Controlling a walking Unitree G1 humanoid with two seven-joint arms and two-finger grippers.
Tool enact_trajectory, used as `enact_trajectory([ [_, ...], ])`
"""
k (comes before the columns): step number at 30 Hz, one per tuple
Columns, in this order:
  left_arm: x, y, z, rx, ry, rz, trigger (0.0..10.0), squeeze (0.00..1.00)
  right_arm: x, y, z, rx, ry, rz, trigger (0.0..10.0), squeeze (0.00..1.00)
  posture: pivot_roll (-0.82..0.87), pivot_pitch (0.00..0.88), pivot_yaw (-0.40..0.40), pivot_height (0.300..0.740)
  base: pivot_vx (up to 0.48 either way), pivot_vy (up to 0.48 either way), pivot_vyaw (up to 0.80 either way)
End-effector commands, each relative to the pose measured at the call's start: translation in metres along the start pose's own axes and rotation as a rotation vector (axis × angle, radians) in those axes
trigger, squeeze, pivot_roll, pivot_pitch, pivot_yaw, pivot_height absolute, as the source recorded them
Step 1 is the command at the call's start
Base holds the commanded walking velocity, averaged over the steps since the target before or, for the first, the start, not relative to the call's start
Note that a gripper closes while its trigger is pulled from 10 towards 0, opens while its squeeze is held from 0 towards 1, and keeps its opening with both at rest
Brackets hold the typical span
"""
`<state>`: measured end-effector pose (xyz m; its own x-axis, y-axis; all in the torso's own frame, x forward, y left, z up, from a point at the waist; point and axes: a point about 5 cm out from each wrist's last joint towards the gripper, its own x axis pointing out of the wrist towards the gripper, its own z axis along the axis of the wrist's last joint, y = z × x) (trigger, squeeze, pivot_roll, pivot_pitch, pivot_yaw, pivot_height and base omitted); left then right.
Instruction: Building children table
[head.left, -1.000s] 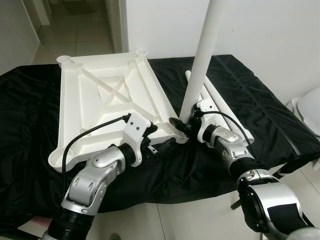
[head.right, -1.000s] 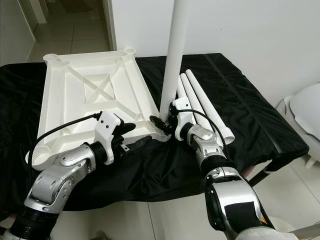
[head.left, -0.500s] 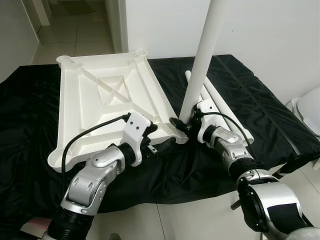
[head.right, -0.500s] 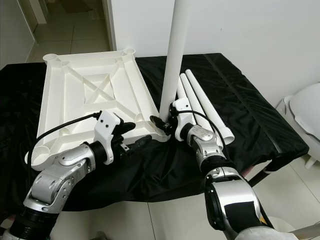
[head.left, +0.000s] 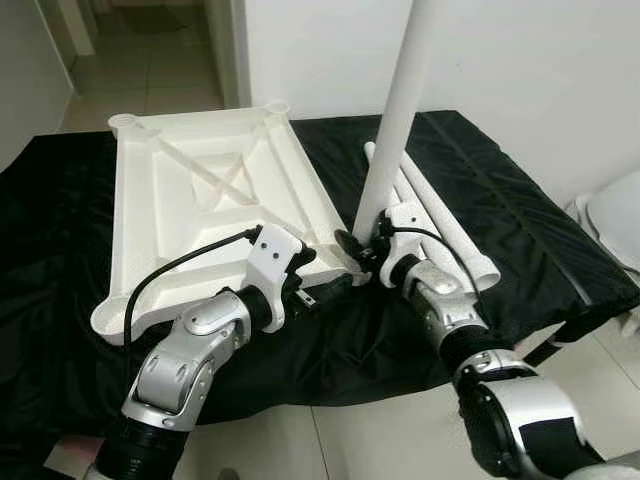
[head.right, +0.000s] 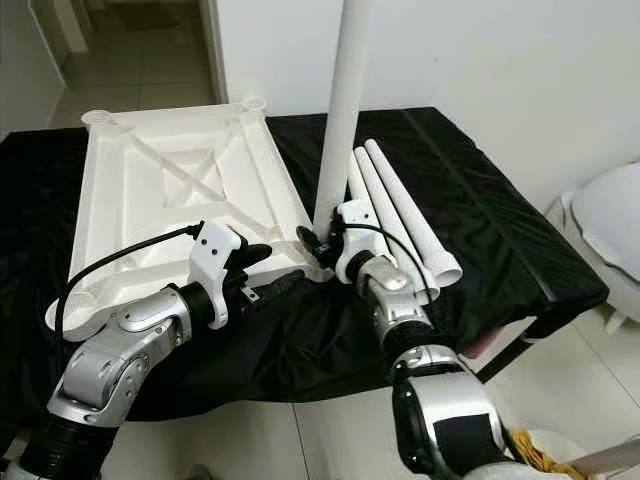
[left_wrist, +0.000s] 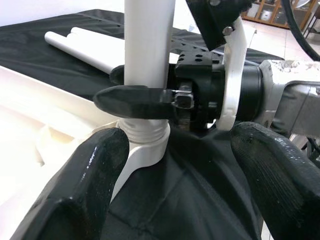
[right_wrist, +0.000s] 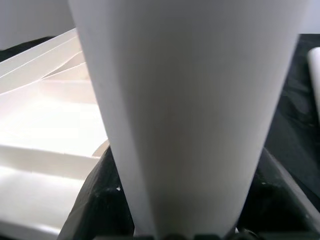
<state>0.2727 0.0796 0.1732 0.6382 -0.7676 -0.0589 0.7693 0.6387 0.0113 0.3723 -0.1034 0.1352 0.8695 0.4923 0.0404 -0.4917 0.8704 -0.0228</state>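
Note:
The white table top (head.left: 200, 200) lies upside down on the black cloth (head.left: 50, 200). A white leg (head.left: 395, 110) stands upright in the socket (left_wrist: 145, 145) at the top's near right corner. My right gripper (head.left: 355, 245) is shut on the leg just above that socket; the leg (right_wrist: 190, 110) looms close in the right wrist view. My left gripper (head.left: 325, 285) hovers open just in front of that corner, its fingertips (left_wrist: 90, 190) spread to either side of the socket without touching it. Three spare legs (head.left: 445, 225) lie on the cloth behind the right arm.
A white wall (head.left: 520, 70) rises right behind the cloth-covered surface. A doorway with tiled floor (head.left: 150, 60) opens at the back left. A white rounded object (head.left: 615, 215) stands on the floor at the right. The cloth's front edge (head.left: 350, 375) drops off close to me.
The view has shifted slightly. My right forearm has swung a little to the left while its gripper stays on the leg. The left gripper holds its place.

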Motion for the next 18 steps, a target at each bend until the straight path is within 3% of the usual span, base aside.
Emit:
enact_trajectory([
  [1, -0.001, -0.001, -0.001, -0.008, 0.011, 0.009, 10.0, 0.00, 0.000, -0.004, 0.000, 0.067, -0.013, -0.087, 0.0, 0.00, -0.02, 0.023, -0.008, 0.740, 0.000, 0.000, 0.00],
  [10, -0.001, -0.002, -0.002, -0.010, 0.013, 0.008, 10.0, 0.00, 0.004, 0.007, 0.001, 0.087, -0.033, -0.201, 0.0, 0.00, -0.03, 0.024, -0.009, 0.740, 0.000, 0.000, 0.00],
  [12, 0.000, -0.002, -0.002, -0.012, 0.013, 0.005, 10.0, 0.00, 0.007, 0.014, 0.000, 0.084, -0.022, -0.318, 0.0, 0.00, -0.03, 0.026, -0.009, 0.740, 0.000, 0.000, 0.00],
  [18, 0.000, -0.003, -0.003, -0.015, 0.012, 0.003, 10.0, 0.00, 0.007, 0.023, -0.004, 0.083, -0.001, -0.449, 0.0, 0.00, -0.03, 0.026, -0.012, 0.740, 0.000, 0.000, 0.00],
])
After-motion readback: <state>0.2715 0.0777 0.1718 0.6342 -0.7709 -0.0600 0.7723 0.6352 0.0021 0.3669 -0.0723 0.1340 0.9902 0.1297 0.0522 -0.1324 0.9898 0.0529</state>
